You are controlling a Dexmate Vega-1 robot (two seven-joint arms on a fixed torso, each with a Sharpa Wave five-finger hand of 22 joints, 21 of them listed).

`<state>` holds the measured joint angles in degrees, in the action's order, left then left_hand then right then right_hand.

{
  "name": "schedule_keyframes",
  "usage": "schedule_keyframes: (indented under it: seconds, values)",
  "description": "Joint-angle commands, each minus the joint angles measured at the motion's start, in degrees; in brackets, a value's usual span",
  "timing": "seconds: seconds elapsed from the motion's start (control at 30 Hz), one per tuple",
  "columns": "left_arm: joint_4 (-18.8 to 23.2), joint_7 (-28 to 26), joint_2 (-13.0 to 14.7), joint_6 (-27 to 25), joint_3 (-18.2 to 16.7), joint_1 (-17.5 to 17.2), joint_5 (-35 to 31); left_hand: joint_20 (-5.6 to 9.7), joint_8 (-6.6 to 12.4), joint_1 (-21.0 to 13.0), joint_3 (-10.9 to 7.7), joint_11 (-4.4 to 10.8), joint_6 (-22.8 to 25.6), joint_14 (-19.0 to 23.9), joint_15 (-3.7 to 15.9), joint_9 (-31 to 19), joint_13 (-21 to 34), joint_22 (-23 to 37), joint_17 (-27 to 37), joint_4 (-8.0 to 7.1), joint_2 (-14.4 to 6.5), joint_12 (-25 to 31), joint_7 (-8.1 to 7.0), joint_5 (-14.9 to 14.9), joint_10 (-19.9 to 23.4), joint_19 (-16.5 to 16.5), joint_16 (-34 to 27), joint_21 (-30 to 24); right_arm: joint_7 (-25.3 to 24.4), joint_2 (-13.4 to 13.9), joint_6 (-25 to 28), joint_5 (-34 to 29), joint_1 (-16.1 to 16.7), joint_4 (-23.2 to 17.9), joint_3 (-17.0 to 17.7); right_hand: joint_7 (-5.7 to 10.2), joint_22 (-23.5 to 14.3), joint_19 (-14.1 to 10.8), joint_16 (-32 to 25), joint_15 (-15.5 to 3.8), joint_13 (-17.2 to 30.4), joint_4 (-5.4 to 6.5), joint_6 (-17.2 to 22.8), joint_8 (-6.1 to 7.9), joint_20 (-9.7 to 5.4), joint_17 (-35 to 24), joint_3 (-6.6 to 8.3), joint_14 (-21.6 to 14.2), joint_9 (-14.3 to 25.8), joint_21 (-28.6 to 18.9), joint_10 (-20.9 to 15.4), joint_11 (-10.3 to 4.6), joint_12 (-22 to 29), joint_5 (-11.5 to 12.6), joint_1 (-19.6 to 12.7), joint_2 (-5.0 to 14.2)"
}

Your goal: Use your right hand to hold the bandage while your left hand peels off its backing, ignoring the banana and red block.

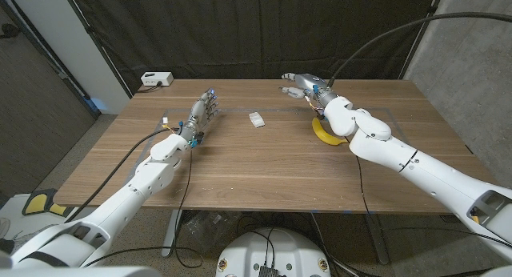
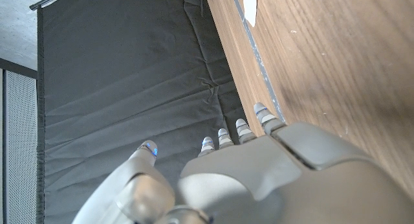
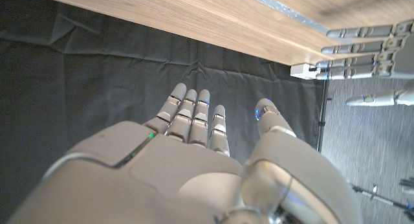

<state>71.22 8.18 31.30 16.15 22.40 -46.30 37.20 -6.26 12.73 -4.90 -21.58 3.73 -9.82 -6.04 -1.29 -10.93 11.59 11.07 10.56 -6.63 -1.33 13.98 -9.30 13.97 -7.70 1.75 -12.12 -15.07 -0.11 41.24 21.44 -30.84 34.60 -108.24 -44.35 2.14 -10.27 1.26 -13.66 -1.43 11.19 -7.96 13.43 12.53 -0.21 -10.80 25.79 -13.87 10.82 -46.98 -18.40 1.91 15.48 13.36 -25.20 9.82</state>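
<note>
The bandage [image 1: 256,119] lies untouched near the table's [image 1: 264,173] middle, between our hands. Right hand [image 1: 306,88] and left hand [image 1: 202,117] both spread, empty — we judge nothing begun; next, the right must descend and pin it.

A wooden table [image 1: 264,161] stands before a black curtain [image 1: 240,29]. A banana [image 1: 324,134] lies on the table's right part, partly hidden from the head camera. On the table's far left corner sits a small white box [image 1: 157,79], close to the curtain. Pale tape lines [image 1: 276,110] run along the table's far side.
</note>
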Motion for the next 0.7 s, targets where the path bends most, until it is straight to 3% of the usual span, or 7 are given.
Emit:
schedule_keyframes:
  seconds: [0.03, 0.4, 0.7]
  values:
    - [0.9, 0.0, 0.6, -0.4, -0.4, -1.0, 0.4, -0.23, 0.04, 0.0, 0.32, -0.11, -1.8, 0.6, -0.04, -0.1, 0.2, 0.2, 0.1, -0.11, -0.5, 0.3, -0.57, 0.0, 0.4, -0.1, -0.2, -0.4, 6.9, -1.5, 4.4, -9.1, -2.2, -1.1, -3.9, 0.14, -0.3, -0.6, -0.5, -0.16, 0.0, 0.08, 0.7, 0.60, -0.02, -0.3, 0.54, -0.7, 0.1, -0.2, -0.9, -0.11, 0.3, 0.3, -0.7, 0.20]
    - [0.4, 0.6, 0.6, -0.4, -0.3, -1.0, 0.7, -0.56, -0.08, -0.1, 0.41, -0.03, -1.8, 1.1, -0.30, -0.1, 0.2, 0.2, 0.1, -0.13, -0.5, 0.3, -0.67, 0.0, 0.6, -0.3, -0.3, -0.4, 12.6, -3.7, 4.4, -13.0, -4.3, 0.9, -6.4, 0.30, -0.3, -1.0, -0.6, -0.63, 0.0, 0.26, 1.2, 0.53, -0.07, -0.3, 1.02, -1.3, 0.1, -0.3, -1.8, -0.56, 0.5, 0.4, -1.1, 0.42]
    - [0.0, 0.8, 0.5, -0.6, -0.3, -0.8, 0.9, -0.68, -0.17, -0.1, 0.49, -0.09, -1.7, 1.7, -0.30, -0.1, 0.2, 0.2, 0.2, -0.15, -0.6, 0.3, -0.69, -0.1, 0.8, -0.4, -0.3, -0.4, 15.5, -5.6, 2.8, -13.8, -5.9, 4.3, -7.8, 0.50, -0.3, -2.2, -0.9, -1.25, -0.1, 0.40, 3.9, 1.11, -0.13, -0.3, 1.61, -3.2, 0.1, -0.6, -3.9, -0.87, 1.0, 0.5, -1.7, 0.36]
